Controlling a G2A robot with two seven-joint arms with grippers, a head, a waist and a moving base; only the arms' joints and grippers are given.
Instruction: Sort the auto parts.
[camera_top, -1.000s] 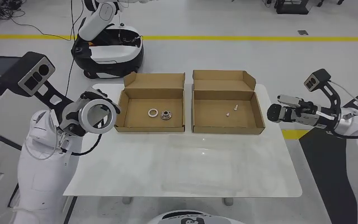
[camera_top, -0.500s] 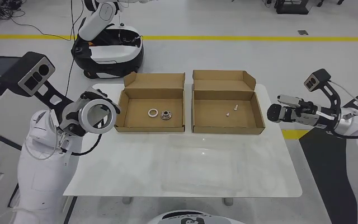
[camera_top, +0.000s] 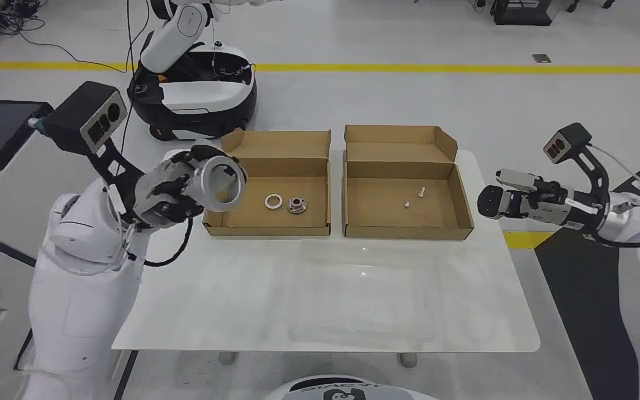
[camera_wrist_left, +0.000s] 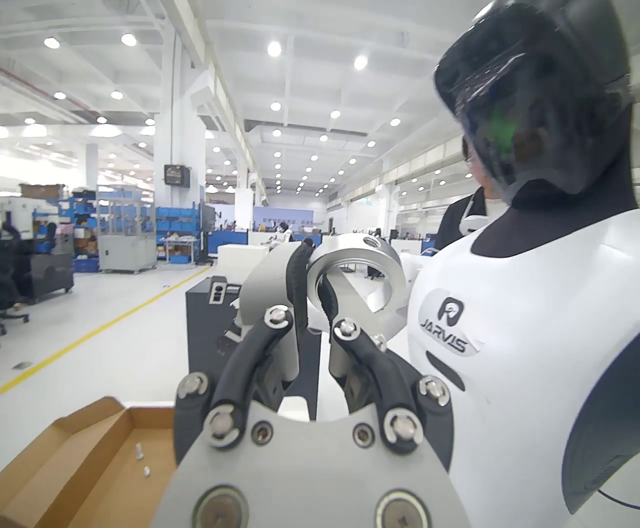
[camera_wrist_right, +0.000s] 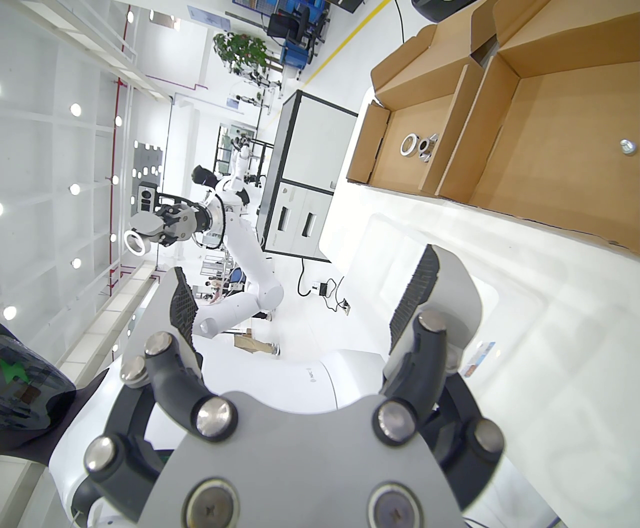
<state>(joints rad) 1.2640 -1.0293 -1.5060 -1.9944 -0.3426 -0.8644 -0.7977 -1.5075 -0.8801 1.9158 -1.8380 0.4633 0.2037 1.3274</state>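
Observation:
My left gripper (camera_top: 205, 178) is shut on a large silver metal ring (camera_top: 219, 181), held in the air at the left edge of the left cardboard box (camera_top: 222, 205). In the left wrist view the ring (camera_wrist_left: 357, 272) sits clamped by its rim between the black fingers (camera_wrist_left: 296, 280). That box holds a small white ring (camera_top: 271, 201) and a grey flanged part (camera_top: 296, 206). The right cardboard box (camera_top: 460, 200) holds two small bolts (camera_top: 413, 196). My right gripper (camera_wrist_right: 305, 295) stands open with nothing in it, off the table's right side (camera_top: 490, 200).
The white table (camera_top: 330, 300) has free room in front of both boxes. Another robot (camera_top: 195, 70) stands on the floor behind the table. A yellow line (camera_top: 400, 68) runs across the floor at the back.
My left arm has swung the metal ring right and toward the left box, turning it slightly. The right arm has not moved.

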